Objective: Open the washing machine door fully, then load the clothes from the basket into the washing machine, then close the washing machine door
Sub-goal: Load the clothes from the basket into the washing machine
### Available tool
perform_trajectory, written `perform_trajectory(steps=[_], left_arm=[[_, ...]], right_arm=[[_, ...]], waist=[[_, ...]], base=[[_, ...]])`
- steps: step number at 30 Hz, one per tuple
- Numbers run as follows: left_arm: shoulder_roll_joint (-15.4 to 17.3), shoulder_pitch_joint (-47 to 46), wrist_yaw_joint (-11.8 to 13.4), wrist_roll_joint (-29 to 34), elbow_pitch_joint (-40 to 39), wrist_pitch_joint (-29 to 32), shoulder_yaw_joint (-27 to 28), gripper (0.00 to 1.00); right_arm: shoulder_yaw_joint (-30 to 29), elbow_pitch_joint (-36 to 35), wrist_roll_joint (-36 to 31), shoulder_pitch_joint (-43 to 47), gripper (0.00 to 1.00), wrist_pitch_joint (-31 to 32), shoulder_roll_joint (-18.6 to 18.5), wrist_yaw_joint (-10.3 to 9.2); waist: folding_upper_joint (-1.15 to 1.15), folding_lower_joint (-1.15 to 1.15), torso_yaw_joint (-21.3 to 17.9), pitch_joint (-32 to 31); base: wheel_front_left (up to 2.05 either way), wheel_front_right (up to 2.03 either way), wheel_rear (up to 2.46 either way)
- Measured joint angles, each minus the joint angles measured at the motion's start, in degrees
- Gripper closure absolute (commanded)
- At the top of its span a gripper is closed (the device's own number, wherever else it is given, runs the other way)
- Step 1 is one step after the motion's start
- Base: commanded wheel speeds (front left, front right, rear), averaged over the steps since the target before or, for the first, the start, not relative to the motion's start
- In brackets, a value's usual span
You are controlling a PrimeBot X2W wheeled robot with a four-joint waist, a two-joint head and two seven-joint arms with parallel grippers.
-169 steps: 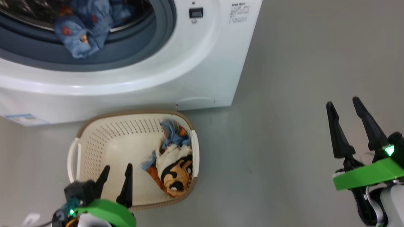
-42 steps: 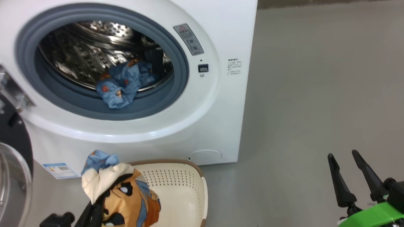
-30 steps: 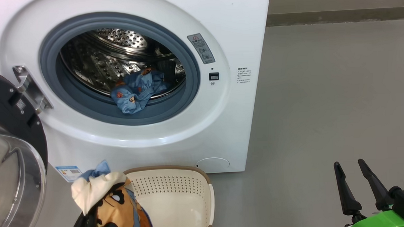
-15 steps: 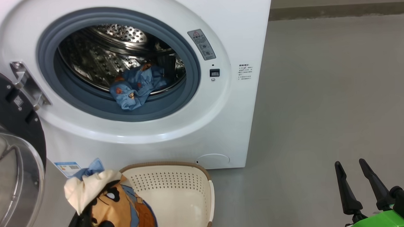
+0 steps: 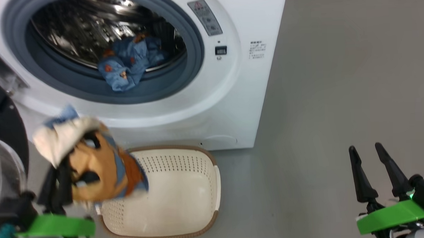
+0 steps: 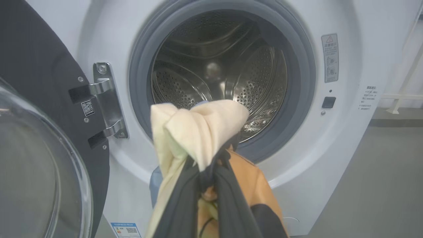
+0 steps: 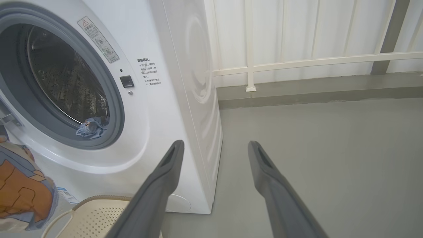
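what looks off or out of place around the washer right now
One thing: the blue garment in the washing machine droops over the grey seal instead of lying fully in the drum, so the door might pinch it. The basket sits upright and nothing has spilled.

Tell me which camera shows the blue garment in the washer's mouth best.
The head view: the blue garment lies large and unobstructed, draped over the grey gasket. The right wrist view shows it small and side-on. In the left wrist view, the held cream garment covers that stretch of gasket.
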Motion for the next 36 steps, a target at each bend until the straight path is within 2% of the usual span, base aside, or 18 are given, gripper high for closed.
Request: perform_trajectory(steps=[6,11,27,36], left_arm=[[0.07,-9.62,-0.40,0.71,0.73,-0.07,1.75,1.00],[0.24,-18.02,-0.41,1.19,5.20,-0.41,2.70,1.00],[2.10,-43.78,-0.91,1.22,28.80,-0.42,3.88,1.00],[3.67,-54.63,-0.98,2.25,40.34,-0.42,3.49,1.00]], right_arm=[[0.34,-0.11,-0.01,-2.85,0.00,0.00,0.11,0.00],[1.09,-0.16,-0.02,-5.16,0.00,0.00,0.30,0.00],[2.05,-0.85,-0.02,-11.41,0.00,0.00,1.14,0.00],[2.38,-1.24,-0.02,-13.84,0.00,0.00,2.04,0.00]], waist=[[0.00,0.00,-0.69,4.12],[0.00,0.01,-1.49,7.11],[0.00,0.00,-5.01,16.45],[0.00,0.00,-7.61,21.32]], base=[[0.00,0.00,0.00],[0.00,0.00,0.00],[0.00,0.00,0.00],[0.00,0.00,0.00]])
